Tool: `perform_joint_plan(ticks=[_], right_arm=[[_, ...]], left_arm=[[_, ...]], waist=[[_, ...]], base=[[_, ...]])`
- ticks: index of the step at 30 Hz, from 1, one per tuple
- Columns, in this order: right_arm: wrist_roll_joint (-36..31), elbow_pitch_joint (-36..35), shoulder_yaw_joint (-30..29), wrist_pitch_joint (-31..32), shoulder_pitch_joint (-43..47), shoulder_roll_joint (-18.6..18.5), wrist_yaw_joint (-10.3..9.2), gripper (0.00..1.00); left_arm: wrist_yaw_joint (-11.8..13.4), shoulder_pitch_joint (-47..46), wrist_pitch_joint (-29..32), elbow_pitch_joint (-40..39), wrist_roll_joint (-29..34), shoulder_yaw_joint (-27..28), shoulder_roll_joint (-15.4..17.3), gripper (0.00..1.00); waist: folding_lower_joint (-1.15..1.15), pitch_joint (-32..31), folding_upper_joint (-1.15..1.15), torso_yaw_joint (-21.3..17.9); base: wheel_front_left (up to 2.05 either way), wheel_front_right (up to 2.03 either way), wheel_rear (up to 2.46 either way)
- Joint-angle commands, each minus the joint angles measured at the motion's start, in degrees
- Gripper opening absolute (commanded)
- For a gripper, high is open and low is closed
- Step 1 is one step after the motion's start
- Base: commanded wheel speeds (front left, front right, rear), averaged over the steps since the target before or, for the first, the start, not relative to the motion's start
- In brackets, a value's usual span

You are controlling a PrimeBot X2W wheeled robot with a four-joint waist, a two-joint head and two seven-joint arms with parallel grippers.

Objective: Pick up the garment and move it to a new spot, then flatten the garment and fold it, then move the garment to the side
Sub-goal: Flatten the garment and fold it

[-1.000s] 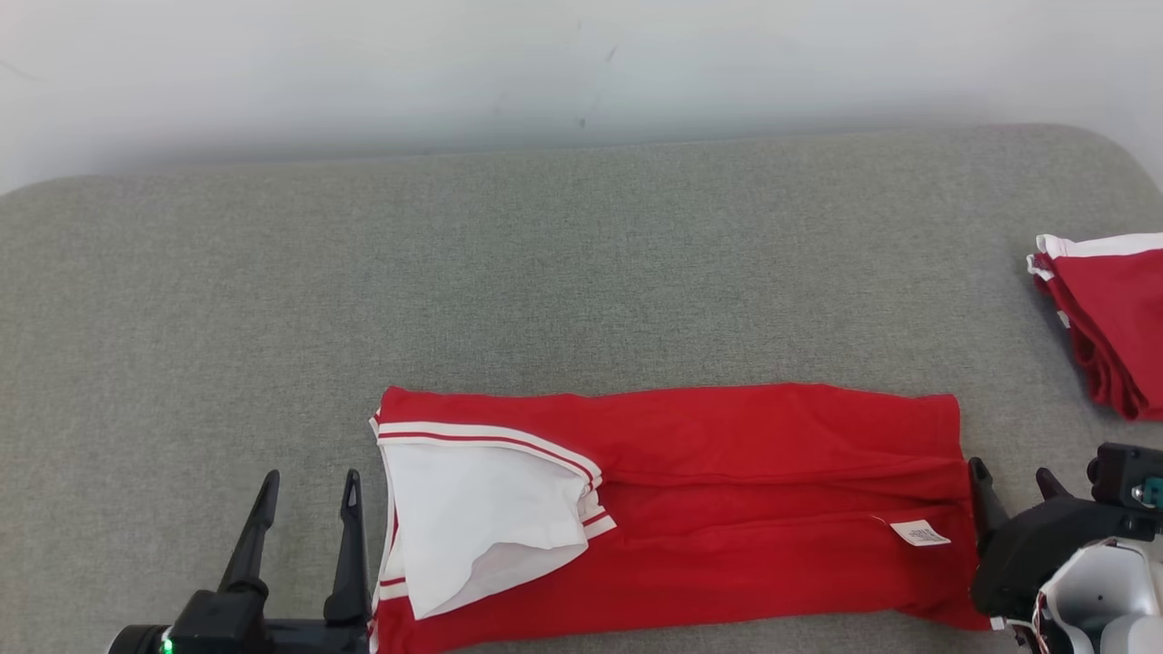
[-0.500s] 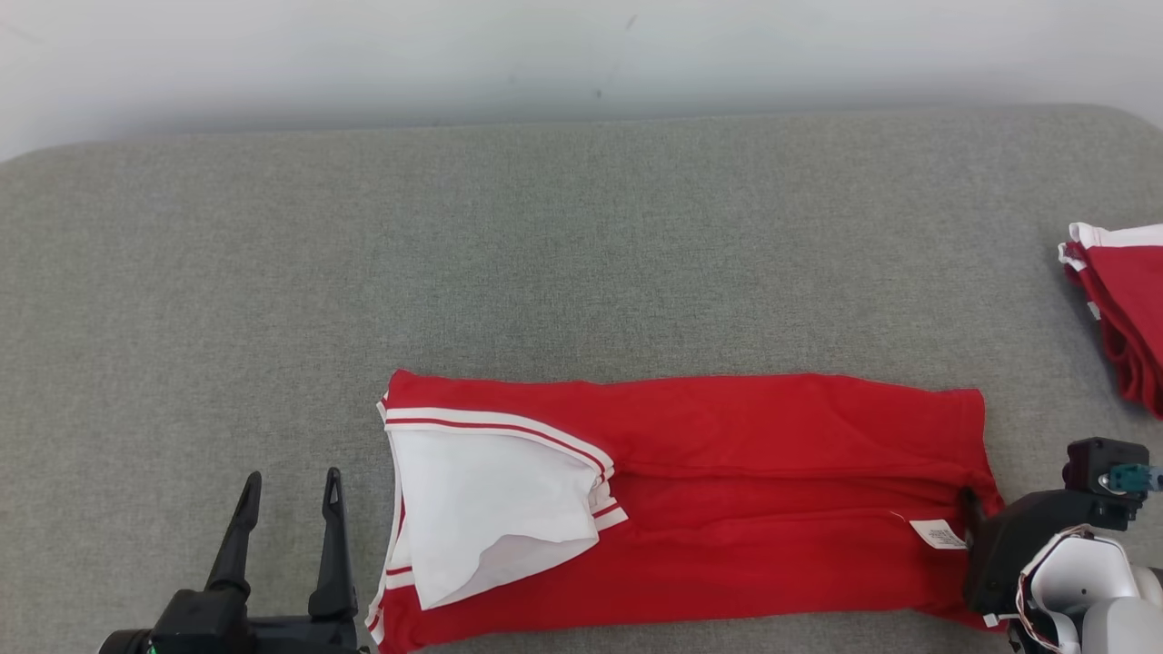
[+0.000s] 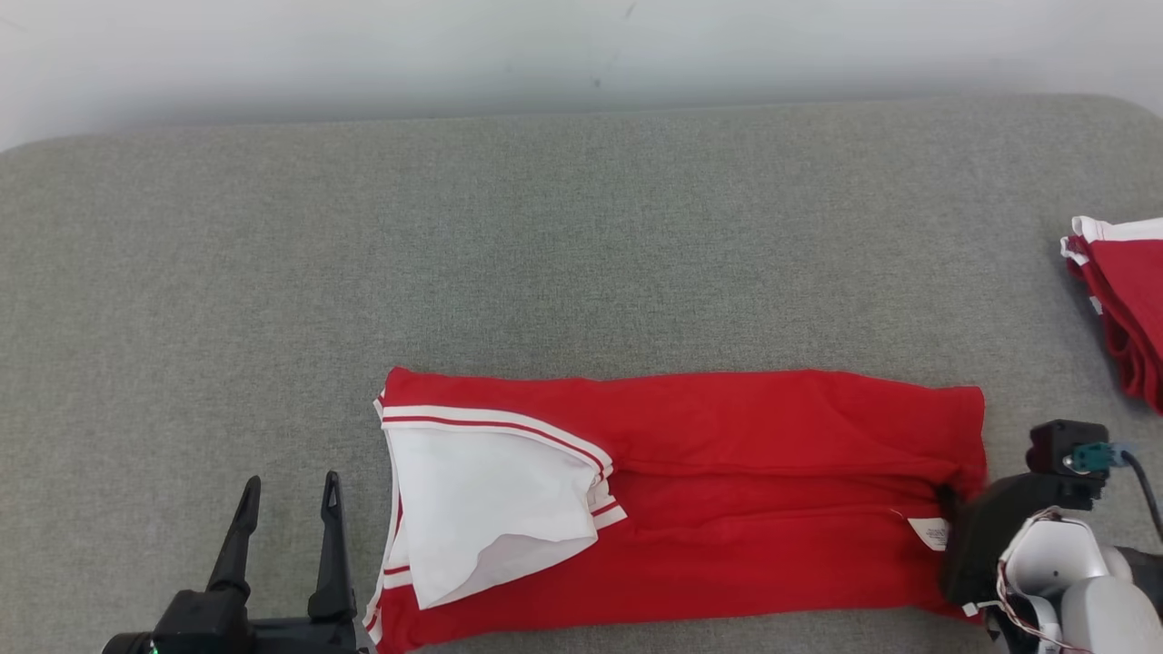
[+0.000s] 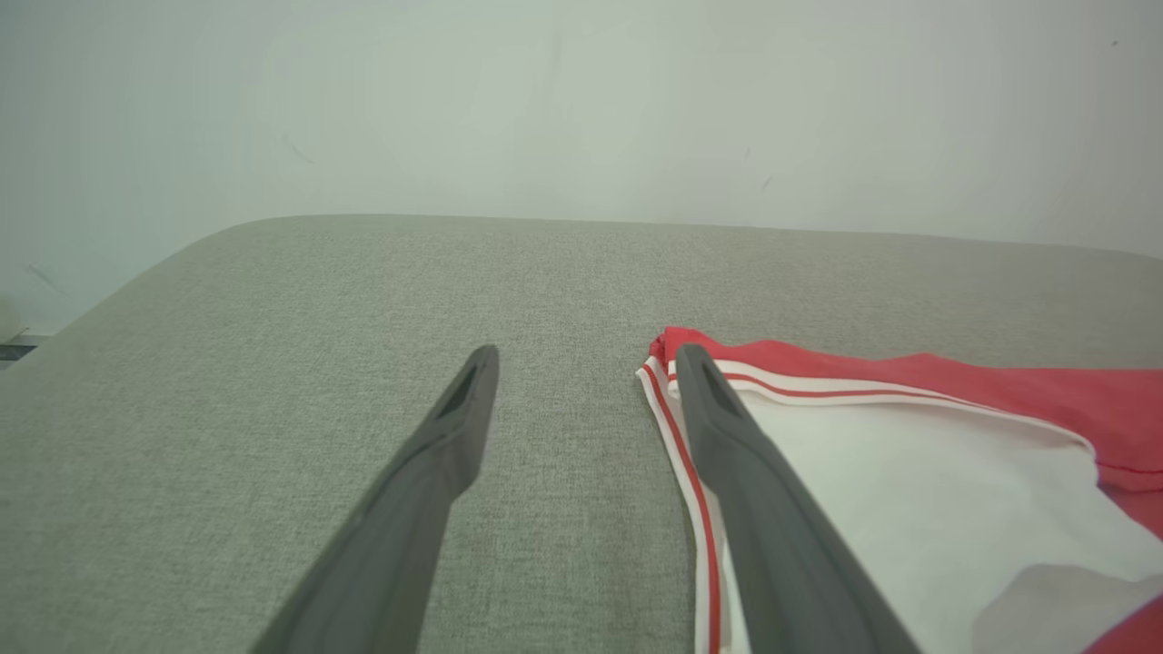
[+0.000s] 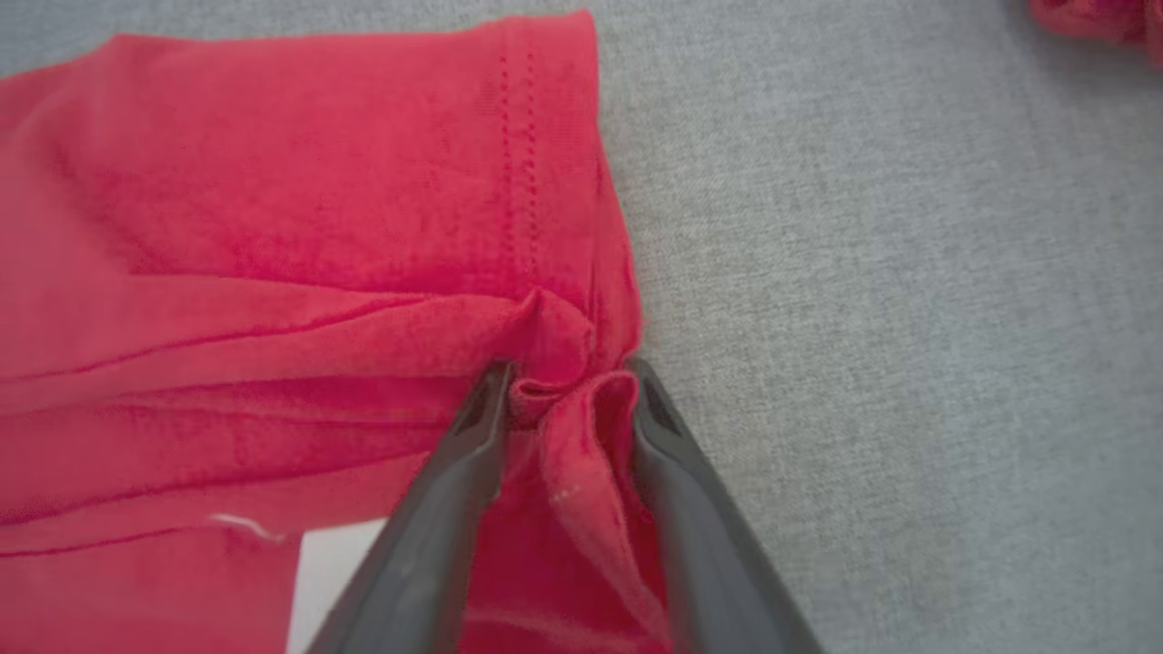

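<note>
A red garment (image 3: 727,490) with a white, red-striped sleeve folded over its left end lies as a long strip near the front of the grey cushion (image 3: 545,254). To the left of that end, my left gripper (image 3: 289,486) rests open; in the left wrist view its right finger (image 4: 727,427) lies along the striped edge of the garment (image 4: 909,454). My right gripper (image 5: 565,372) is at the right hem, closing on a bunched fold of the red garment (image 5: 318,182). In the head view its fingertips are hidden by the cloth and the wrist (image 3: 1008,536).
A second folded red and white garment (image 3: 1127,300) lies at the cushion's far right edge, and its corner (image 5: 1099,18) shows in the right wrist view. A pale wall (image 3: 545,45) stands behind the cushion. Bare grey cushion spreads behind and left of the strip.
The head camera has shifted slightly. My right gripper has moved left from beside the hem onto it, and the cloth is now bunched between its fingers. The left gripper has stayed put.
</note>
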Motion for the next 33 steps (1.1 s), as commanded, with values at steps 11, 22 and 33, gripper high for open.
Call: perform_joint_plan(ticks=[11,22,33], right_arm=[[-1.10,-0.09,-4.93,-5.17,-0.06,-0.92,0.04,0.00],[-7.78,-9.56,-15.72,-8.44,1.82,-1.25,0.04,0.00],[-7.14,-19.52,-10.21,-5.56,5.04,0.38,0.05,0.00]], left_arm=[[-1.38,1.56,-0.15,0.83,1.37,2.77,-1.49,1.00],[-2.46,2.97,-0.16,0.64,2.34,4.72,-2.28,1.00],[-3.05,2.11,-0.16,1.23,3.00,5.20,-2.97,1.00]], waist=[[0.00,-1.72,0.00,-0.43],[0.00,-3.37,0.00,-2.30],[0.00,-3.17,0.00,-2.64]], base=[[0.00,0.00,0.00],[0.00,0.00,0.00],[0.00,0.00,0.00]])
